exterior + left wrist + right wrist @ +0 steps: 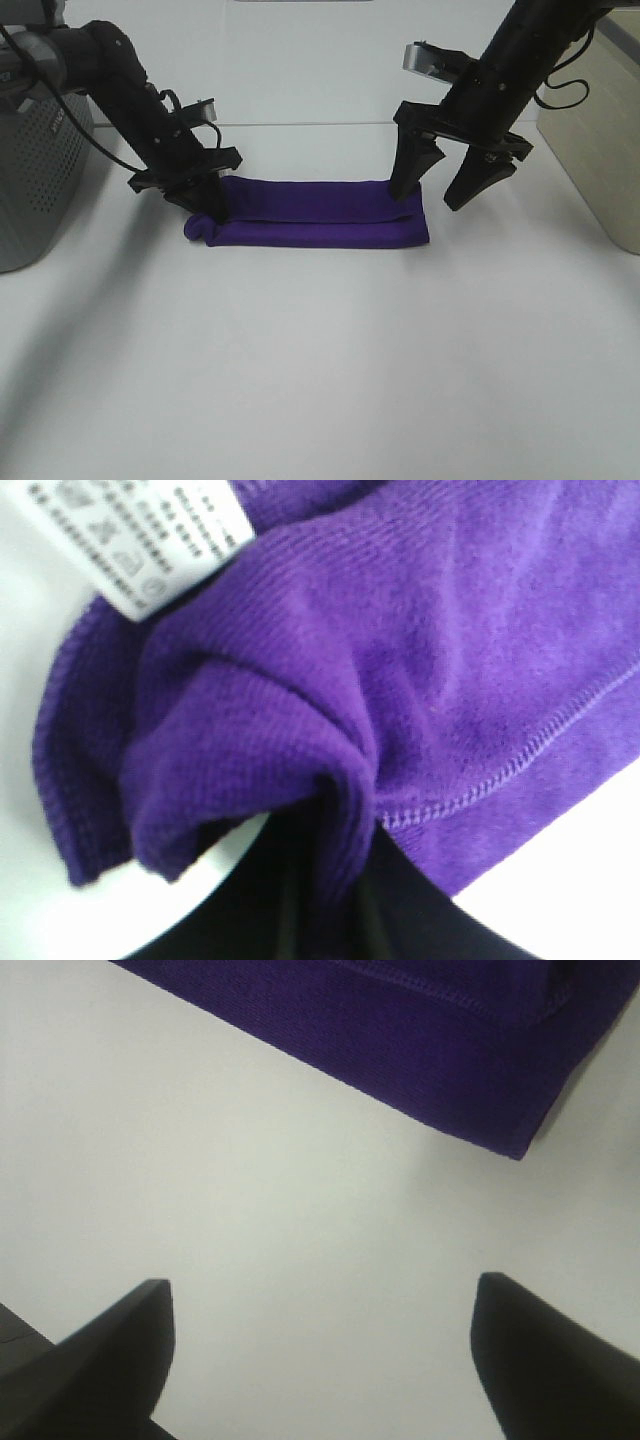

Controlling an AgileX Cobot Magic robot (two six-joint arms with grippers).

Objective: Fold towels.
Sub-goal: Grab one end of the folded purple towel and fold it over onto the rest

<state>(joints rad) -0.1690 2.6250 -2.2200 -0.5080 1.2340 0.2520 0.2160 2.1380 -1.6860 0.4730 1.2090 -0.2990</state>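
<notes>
The purple towel [320,213] lies folded into a long strip across the white table [320,360]. My left gripper [208,212] is down at the towel's left end, shut on a bunched fold of the towel [330,730]. The white tag [150,540] shows near that fold in the left wrist view. My right gripper [430,192] is open, raised just above the towel's right end, one finger over the cloth and one past it. The right wrist view shows the towel's corner [440,1040] and both open fingertips [115,1355] over bare table.
A grey perforated basket [35,170] stands at the left edge of the table. A beige box [600,140] stands at the right edge.
</notes>
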